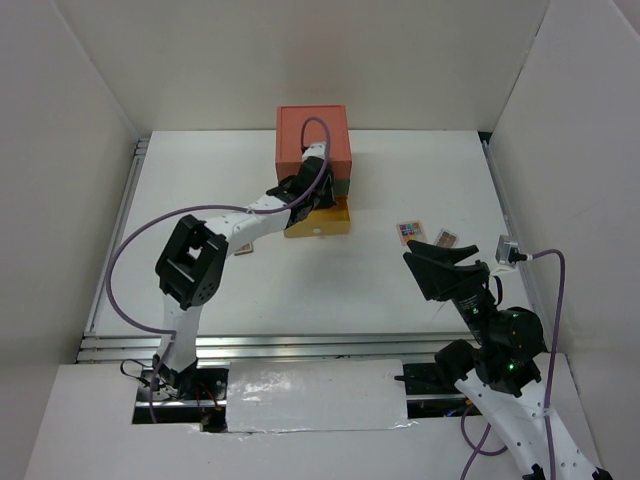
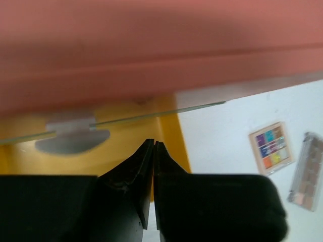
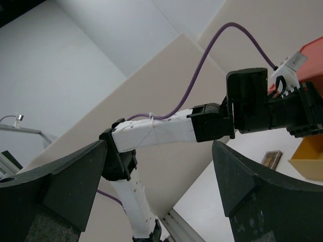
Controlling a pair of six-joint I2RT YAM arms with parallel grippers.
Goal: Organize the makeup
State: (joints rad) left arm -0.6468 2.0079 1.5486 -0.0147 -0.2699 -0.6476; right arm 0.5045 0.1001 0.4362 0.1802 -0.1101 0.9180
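Note:
My left gripper (image 1: 306, 203) is shut with nothing showing between its fingers (image 2: 153, 145). Its tip is moving above the yellow drawer (image 2: 126, 136), just right of the grey handle (image 2: 73, 137). A multicolour palette (image 1: 410, 231) (image 2: 271, 147) and a brown palette (image 1: 446, 239) (image 2: 309, 171) lie flat on the white table to the right of the drawer box. Another small palette (image 1: 243, 248) lies beside the left arm's elbow. My right gripper (image 1: 441, 262) (image 3: 159, 146) hangs open and empty above the table, near the two palettes.
The stacked drawer box (image 1: 312, 138) has a red top and stands at the back centre, with its yellow bottom drawer (image 1: 318, 224) pulled out a little. White walls close in the table (image 1: 300, 285) on three sides. A metal rail (image 1: 300, 345) runs along the near edge.

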